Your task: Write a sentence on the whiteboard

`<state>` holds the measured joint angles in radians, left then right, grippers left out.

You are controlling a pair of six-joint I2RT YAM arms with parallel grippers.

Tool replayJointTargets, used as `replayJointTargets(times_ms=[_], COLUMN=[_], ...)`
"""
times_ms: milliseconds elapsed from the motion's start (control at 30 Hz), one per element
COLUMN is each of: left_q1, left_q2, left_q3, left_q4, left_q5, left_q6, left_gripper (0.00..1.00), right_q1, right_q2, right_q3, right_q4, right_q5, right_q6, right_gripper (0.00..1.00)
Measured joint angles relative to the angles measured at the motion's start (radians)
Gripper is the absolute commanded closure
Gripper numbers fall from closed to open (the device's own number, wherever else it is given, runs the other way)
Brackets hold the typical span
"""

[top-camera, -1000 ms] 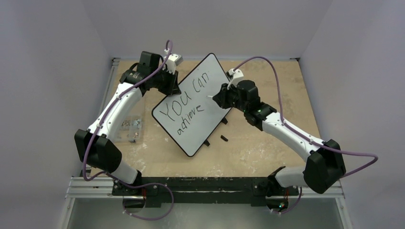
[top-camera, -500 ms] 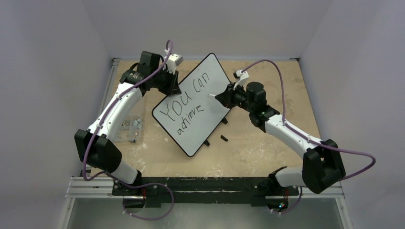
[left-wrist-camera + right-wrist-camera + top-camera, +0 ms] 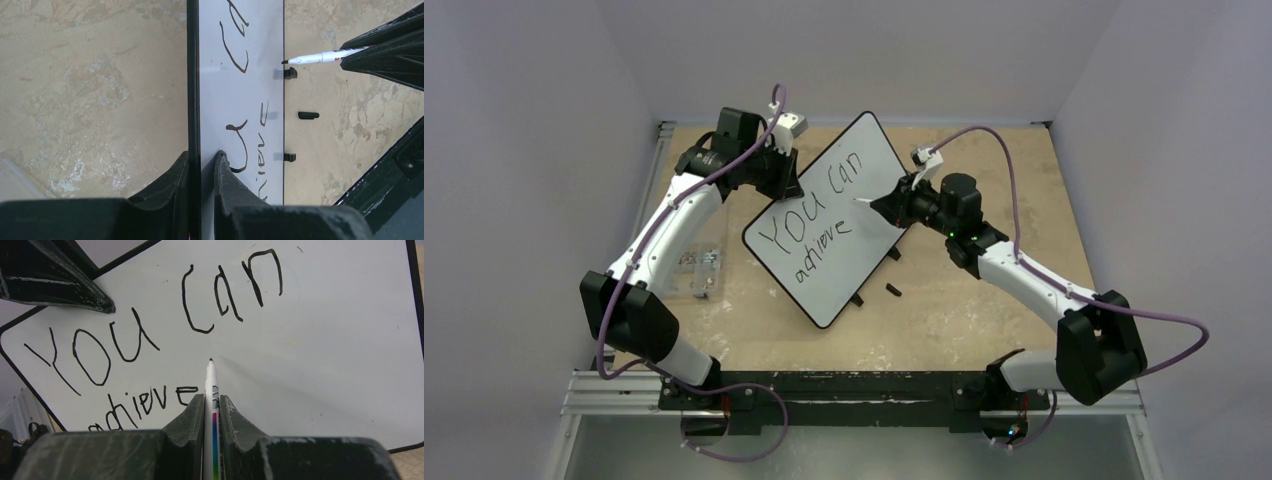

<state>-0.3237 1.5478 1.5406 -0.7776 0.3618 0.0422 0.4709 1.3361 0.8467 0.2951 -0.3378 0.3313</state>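
whiteboard | left tool clamps edge | right tool grips marker pointed at it

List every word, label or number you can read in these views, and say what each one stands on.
"You can": upper line of the handwritten sentence, in black on the whiteboard.
"achieve": lower line of the same writing, on the same board.
Marker: a coloured strip and some tiny print on its barrel, too small to read.
No other text is legible in any view.
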Motion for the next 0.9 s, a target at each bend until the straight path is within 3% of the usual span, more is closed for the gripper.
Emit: replayJointTargets(times_ms=[900], left_q1=[-0.004], left_q2=[0.000], left_q3=[0.000], left_q4=[0.002], left_q5=[-0.008], left_q6=[0.002], left_gripper=[1.00], right_q1=[0.000], right_q2=[0.086], right_q3=[-0.015], right_q4=[-0.002], right_q5=[-0.013], right_q6=[0.008], right_gripper=[1.00])
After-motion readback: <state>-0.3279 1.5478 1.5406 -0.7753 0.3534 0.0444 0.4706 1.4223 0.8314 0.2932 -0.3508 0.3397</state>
